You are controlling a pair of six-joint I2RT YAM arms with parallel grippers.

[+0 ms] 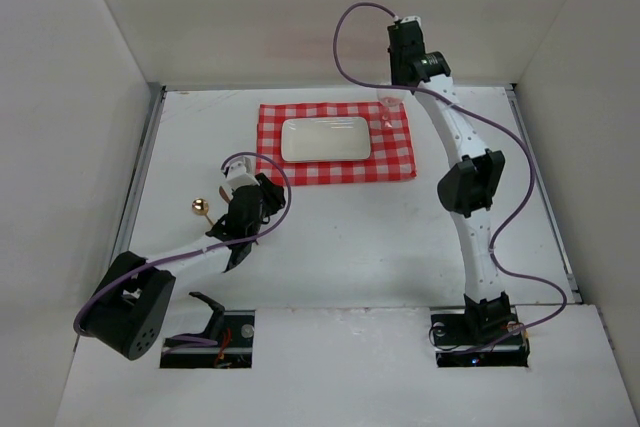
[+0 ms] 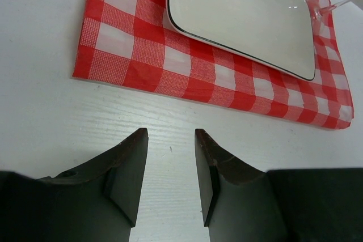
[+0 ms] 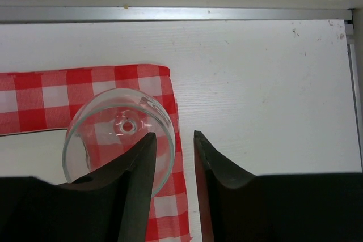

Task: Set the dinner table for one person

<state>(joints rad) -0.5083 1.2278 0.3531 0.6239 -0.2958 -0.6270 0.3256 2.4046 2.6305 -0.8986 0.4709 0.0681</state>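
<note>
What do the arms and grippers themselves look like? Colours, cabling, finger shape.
Both match. The left arm and right arm have white links with bulky black joint housings. A purple cable loops loosely along each. No sleeves visible. The left gripper and right gripper each have two matte black fingers, curved, tapering to a point, with flat inner faces.

Dinner table (image 1: 350, 237), matte white
Large flat level surface with grey metal strips along its left, right and far edges; faint grain shows up close
</note>
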